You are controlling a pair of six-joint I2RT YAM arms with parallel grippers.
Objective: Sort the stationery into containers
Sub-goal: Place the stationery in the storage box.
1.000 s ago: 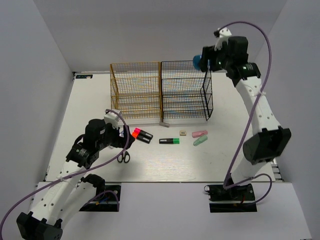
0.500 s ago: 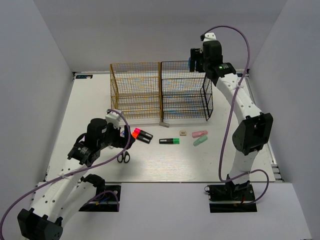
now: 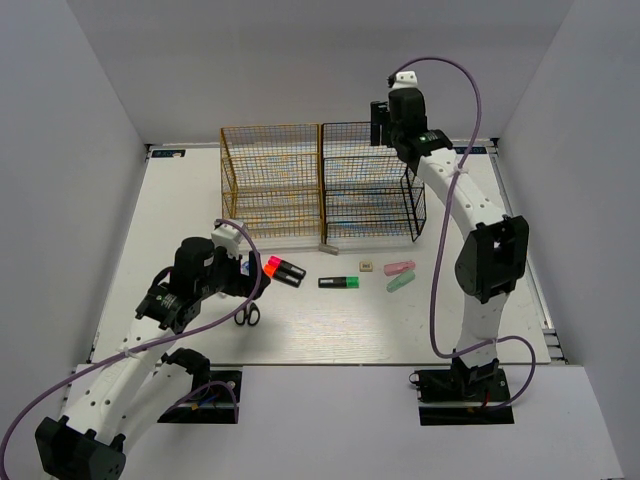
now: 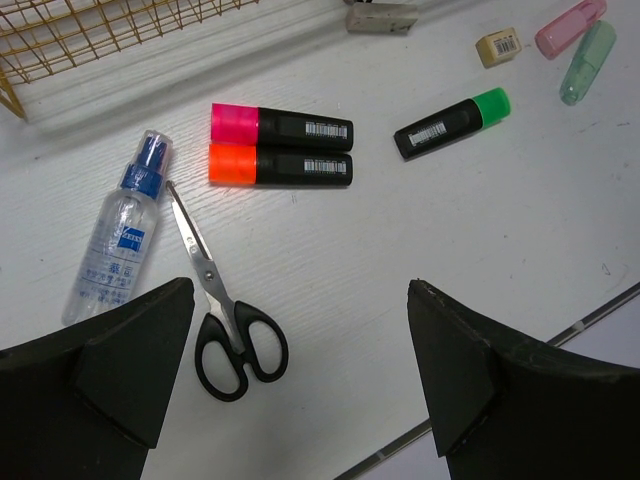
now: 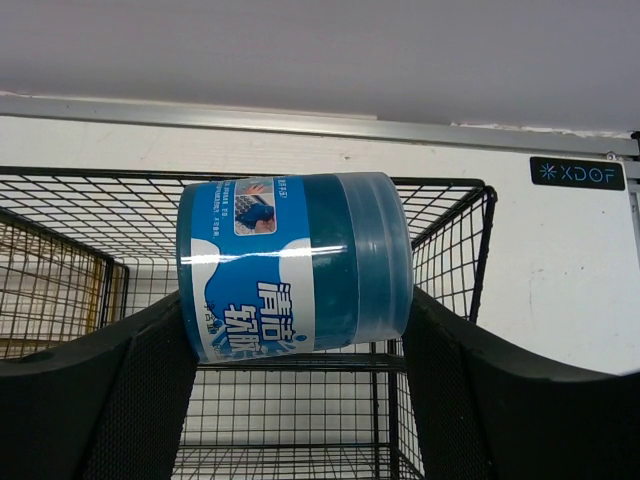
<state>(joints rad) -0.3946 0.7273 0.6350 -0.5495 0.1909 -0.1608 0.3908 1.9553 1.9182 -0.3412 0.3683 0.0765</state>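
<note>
My right gripper point(image 3: 381, 124) is shut on the blue round tub point(image 5: 295, 265) and holds it on its side just above the top of the black wire rack point(image 3: 370, 186). The yellow-orange rack point(image 3: 272, 186) stands left of it. My left gripper point(image 4: 300, 290) is open and empty, hovering over the table beside the black-handled scissors point(image 4: 225, 325). Ahead of it lie the pink-ended marker point(image 4: 281, 125), the red-ended marker point(image 4: 281, 166), the green-ended marker point(image 4: 451, 122), the beige cube point(image 4: 497, 46), the pink piece point(image 4: 570, 26) and the mint piece point(image 4: 587, 62).
A clear spray bottle with a blue top point(image 4: 116, 242) lies left of the scissors. A small grey piece point(image 3: 329, 248) lies at the front foot of the racks. The table's front edge point(image 4: 600, 305) is close under the left gripper. Grey walls close in both sides.
My right arm has swung left with the blue tub, from the black rack's far right corner to over its top. The left arm has barely moved.
</note>
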